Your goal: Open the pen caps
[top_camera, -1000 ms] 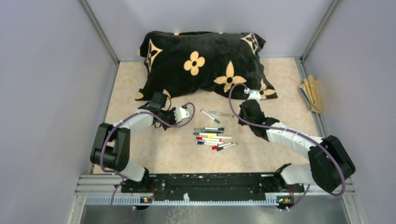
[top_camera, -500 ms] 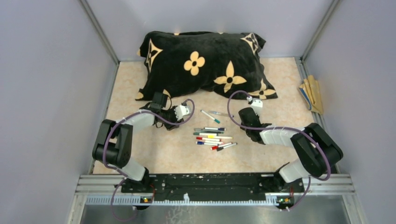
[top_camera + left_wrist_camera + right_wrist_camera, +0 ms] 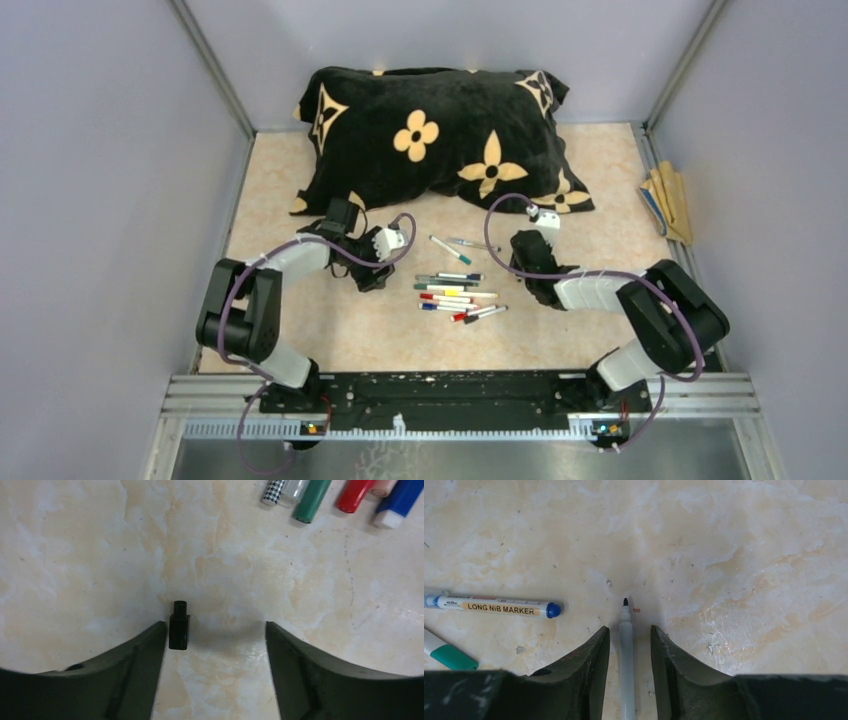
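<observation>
A small black pen cap [image 3: 179, 625] lies on the table beside the inner face of my left gripper's left finger; whether it touches the finger is unclear. The left gripper [image 3: 214, 627] [image 3: 371, 274] stands wide open with nothing held. An uncapped grey pen [image 3: 626, 650] with a black nib lies between the fingers of my right gripper [image 3: 629, 628] [image 3: 521, 258], with a gap on each side, so the jaws are open. Several capped pens [image 3: 455, 292] lie in a loose row between the two grippers. Their green [image 3: 311, 502], red [image 3: 354, 494] and blue [image 3: 397, 505] ends show in the left wrist view.
A black pillow [image 3: 440, 135] with tan flowers fills the back of the table. Tan sticks [image 3: 668, 200] lie at the right wall. A blue-capped marker [image 3: 499, 606] and a green-capped one [image 3: 449, 655] lie left of the right gripper.
Both grippers have opened. The left one has let go of the black cap, and the right one is opening around the grey pen. The right arm lowered toward the table.
</observation>
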`<state>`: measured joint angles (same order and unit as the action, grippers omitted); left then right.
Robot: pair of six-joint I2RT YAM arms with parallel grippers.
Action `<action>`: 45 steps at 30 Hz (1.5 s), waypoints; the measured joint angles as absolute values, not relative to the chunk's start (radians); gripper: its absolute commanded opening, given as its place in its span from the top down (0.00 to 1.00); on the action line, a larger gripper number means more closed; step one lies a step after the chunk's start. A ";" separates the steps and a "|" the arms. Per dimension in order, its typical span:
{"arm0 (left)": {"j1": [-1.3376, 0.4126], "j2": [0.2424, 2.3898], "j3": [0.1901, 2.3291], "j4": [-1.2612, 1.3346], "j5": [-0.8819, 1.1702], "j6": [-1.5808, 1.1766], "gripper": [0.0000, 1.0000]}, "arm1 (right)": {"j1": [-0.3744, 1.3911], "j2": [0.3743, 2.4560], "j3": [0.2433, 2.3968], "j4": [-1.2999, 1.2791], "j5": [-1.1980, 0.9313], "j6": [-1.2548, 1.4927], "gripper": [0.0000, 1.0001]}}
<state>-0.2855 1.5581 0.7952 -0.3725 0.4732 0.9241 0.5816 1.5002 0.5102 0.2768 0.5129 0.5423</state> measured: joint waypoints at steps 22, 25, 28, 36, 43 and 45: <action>-0.076 1.491 1.251 -0.785 0.754 0.772 0.01 | 0.679 1.493 0.842 0.132 0.149 0.203 0.61; -0.020 1.475 1.255 -0.814 0.776 0.762 0.01 | 0.699 1.588 0.905 0.129 0.081 0.164 0.63; 0.014 1.449 1.248 -0.841 0.797 0.762 0.01 | 0.704 1.681 0.952 0.113 0.027 0.133 0.64; 0.037 1.391 1.212 -0.877 0.817 0.781 0.01 | 0.704 1.822 1.039 0.060 -0.026 0.080 0.67; 0.038 1.384 1.205 -0.880 0.831 0.782 0.01 | 0.714 1.857 1.056 0.057 -0.032 0.054 0.72; 0.038 1.384 1.205 -0.880 0.835 0.781 0.01 | 0.719 1.874 1.056 0.055 -0.032 0.052 0.72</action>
